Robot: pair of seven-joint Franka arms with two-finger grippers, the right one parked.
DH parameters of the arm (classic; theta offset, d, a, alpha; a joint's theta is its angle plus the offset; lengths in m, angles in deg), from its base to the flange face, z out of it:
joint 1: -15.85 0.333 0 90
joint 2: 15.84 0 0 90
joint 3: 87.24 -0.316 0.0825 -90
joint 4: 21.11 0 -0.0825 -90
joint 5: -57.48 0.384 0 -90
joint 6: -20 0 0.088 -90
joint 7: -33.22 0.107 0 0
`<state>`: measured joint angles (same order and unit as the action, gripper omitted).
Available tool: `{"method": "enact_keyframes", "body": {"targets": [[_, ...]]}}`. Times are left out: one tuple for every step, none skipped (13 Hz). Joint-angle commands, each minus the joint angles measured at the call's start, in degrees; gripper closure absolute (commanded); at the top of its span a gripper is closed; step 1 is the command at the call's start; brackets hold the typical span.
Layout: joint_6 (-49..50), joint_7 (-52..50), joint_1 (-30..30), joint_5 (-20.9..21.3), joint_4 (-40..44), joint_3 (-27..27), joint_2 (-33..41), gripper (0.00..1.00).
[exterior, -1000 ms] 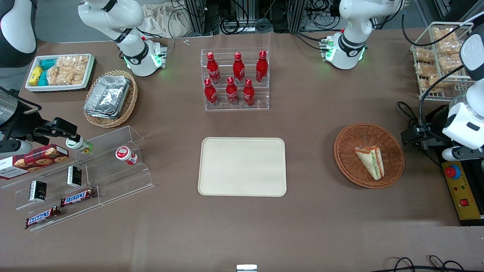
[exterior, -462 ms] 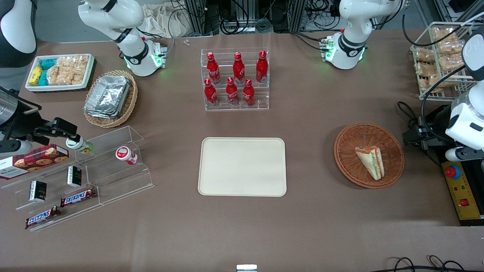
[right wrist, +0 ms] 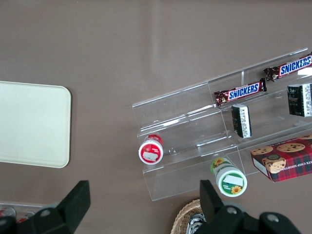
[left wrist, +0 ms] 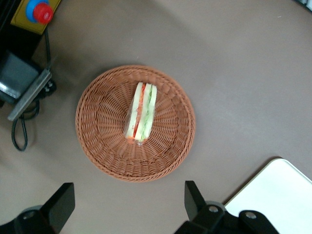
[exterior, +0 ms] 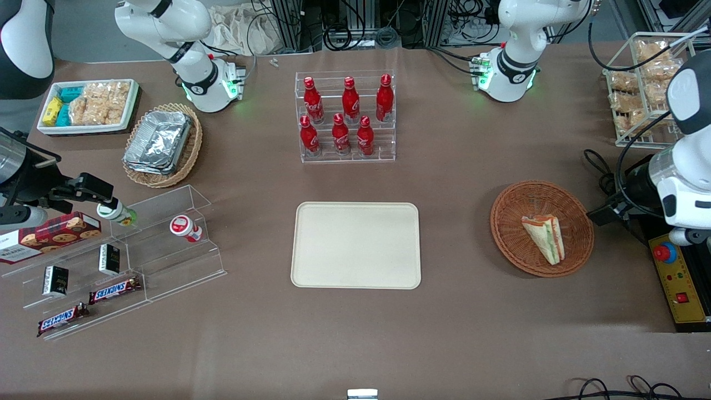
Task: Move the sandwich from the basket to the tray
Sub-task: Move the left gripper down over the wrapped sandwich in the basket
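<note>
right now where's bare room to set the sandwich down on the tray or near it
The whole tray is bare. Bare table also lies between the tray and the basket holding the sandwich. The open gripper hovers above the basket. It is crowded at the bottle rack and snack shelf.

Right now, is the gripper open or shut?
Open: the gripper hangs above the basket, fingers spread wide, holding nothing.

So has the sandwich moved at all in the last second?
No. The sandwich lies at the same spot in the wicker basket; the open gripper hovers above it.
</note>
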<state>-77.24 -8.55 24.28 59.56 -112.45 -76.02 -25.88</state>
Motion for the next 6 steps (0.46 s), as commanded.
{"method": "enact_keyframes", "body": {"targets": [[-4.9,-2.4,0.1,0.4,-5.7,0.0,0.3,0.00],[-11.7,-2.4,0.1,0.4,-11.2,-0.1,0.3,0.00],[-18.2,-2.4,0.1,0.4,-16.4,-0.1,0.5,0.00],[-21.6,-2.4,0.0,0.4,-19.6,-0.1,0.5,0.00],[-23.1,-2.5,0.0,0.4,-20.8,-0.1,0.0,0.00],[-24.8,-2.7,0.0,0.4,-21.2,-0.1,-1.5,0.00]]}}
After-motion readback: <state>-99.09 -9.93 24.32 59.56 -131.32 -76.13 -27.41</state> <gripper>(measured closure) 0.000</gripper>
